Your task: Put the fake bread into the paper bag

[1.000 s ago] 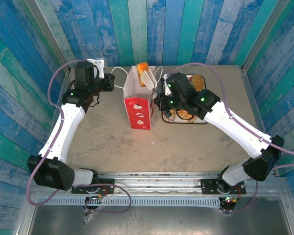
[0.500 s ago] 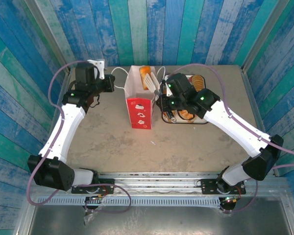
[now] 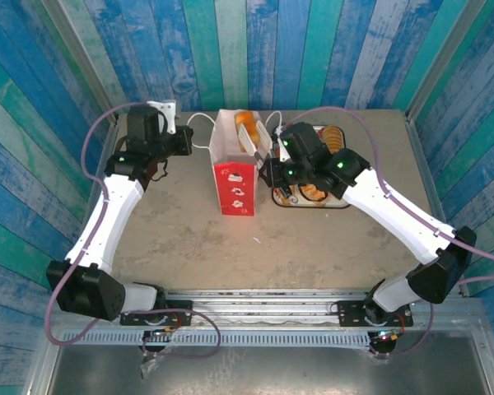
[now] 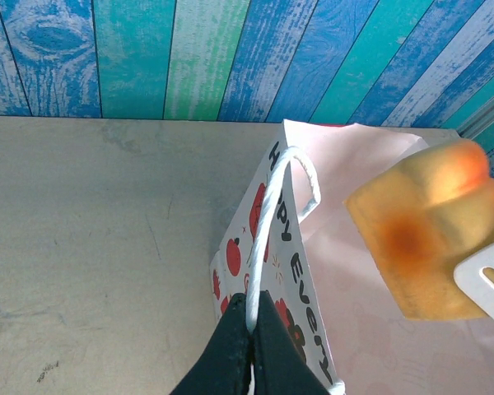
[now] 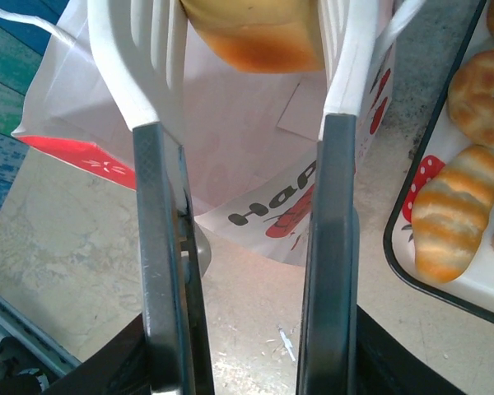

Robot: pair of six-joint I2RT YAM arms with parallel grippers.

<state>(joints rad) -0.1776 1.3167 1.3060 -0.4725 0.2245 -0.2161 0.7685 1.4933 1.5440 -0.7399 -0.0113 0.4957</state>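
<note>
The paper bag stands upright mid-table, white above and red below. My left gripper is shut on its thin white loop handle, to the bag's left. My right gripper is shut on a pair of white tongs. Between the tong tips sits a golden-orange piece of fake bread, right over the bag's open mouth. This bread also shows against the bag's pale inside. More fake bread, a ring doughnut and a striped roll, lies on the tray.
A white tray with a black rim stands just right of the bag, under my right arm. Blue and green plank walls close the table at the back and sides. Bare tabletop lies in front of the bag.
The tongs have carried the bread a little further over and down into the bag's mouth, and their arms have spread wider. The left arm has stayed still on the handle.
</note>
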